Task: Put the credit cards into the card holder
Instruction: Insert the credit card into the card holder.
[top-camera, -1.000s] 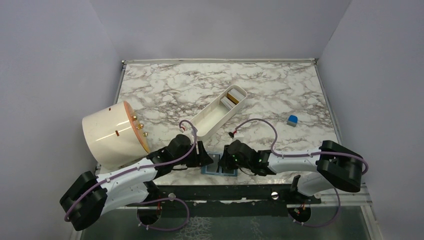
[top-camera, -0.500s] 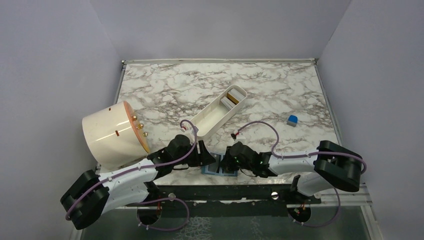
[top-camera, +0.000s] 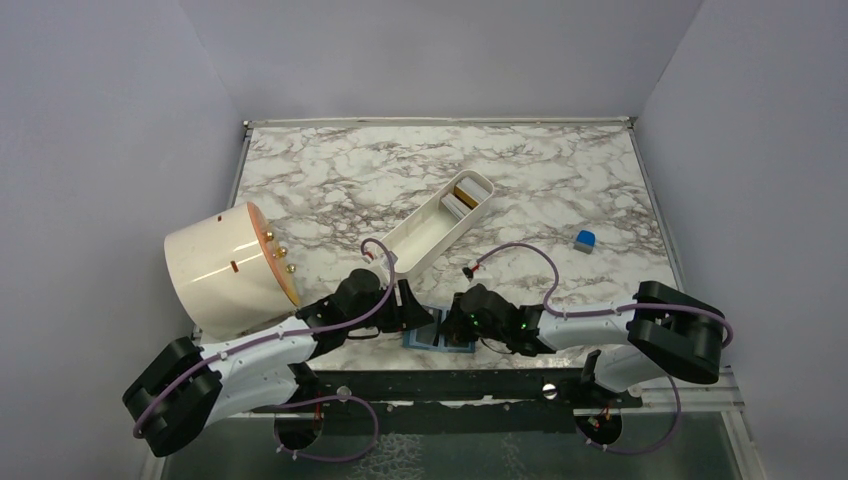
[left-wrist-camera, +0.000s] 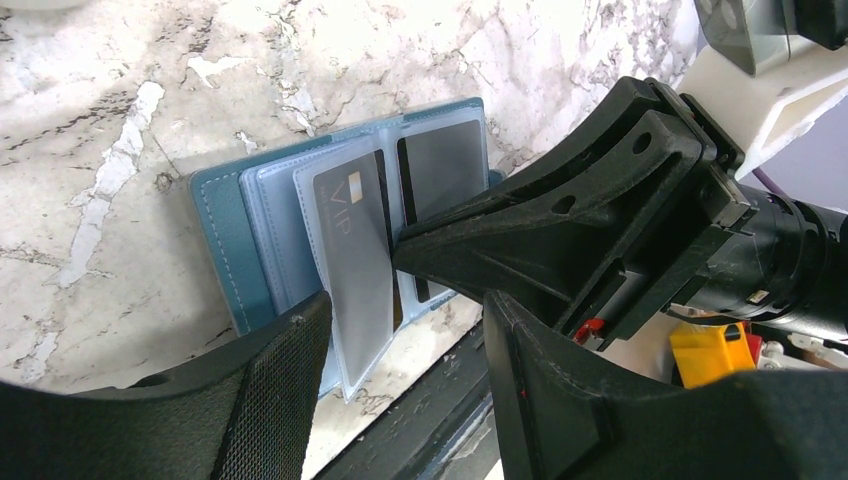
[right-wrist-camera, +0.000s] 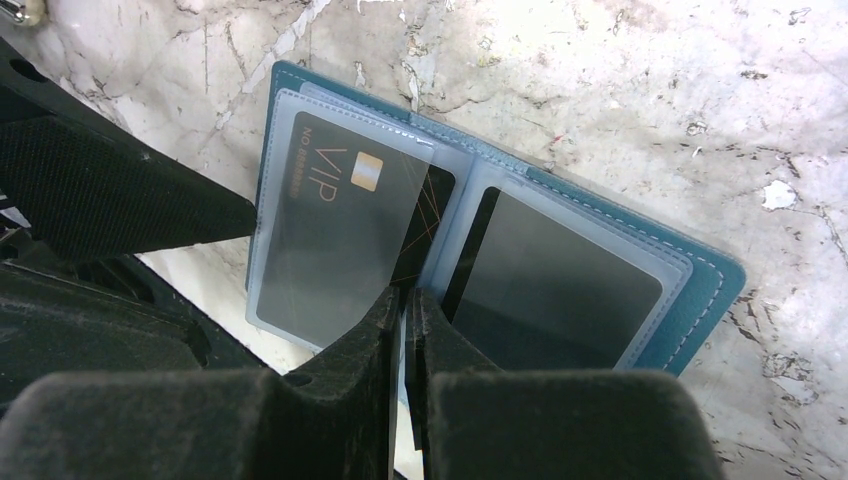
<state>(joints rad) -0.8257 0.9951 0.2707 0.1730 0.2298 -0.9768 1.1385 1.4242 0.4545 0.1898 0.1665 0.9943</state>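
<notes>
A grey-veined marble table (top-camera: 330, 170) fills the floor of a box with plain lavender walls; at its near edge, just ahead of the arm bases, the card holder (right-wrist-camera: 712, 278) lies open and flat, teal cover down, its clear pockets facing up. The left pocket leaf holds a black card marked VIP (right-wrist-camera: 330, 240), and that leaf looks slightly lifted; the right pocket holds a second dark card (right-wrist-camera: 560, 270). The left gripper (left-wrist-camera: 405, 320) stands over the holder's left half with its fingers well apart and nothing between them; one fingertip (right-wrist-camera: 225, 215) reaches the outer edge of the VIP leaf. The right gripper (right-wrist-camera: 403, 295) comes in from the other side, its fingers pressed almost together at the holder's middle fold; whether they pinch a leaf cannot be told. Farther out, a long white tray (top-camera: 425, 240) lies on a slant, with a gold card (top-camera: 466, 190) and a pale card (top-camera: 457, 206) on edge in its far end; a small blue cube (top-camera: 585, 239) sits well to the right; a cream drum (top-camera: 215, 270) lies on its side at the left.
</notes>
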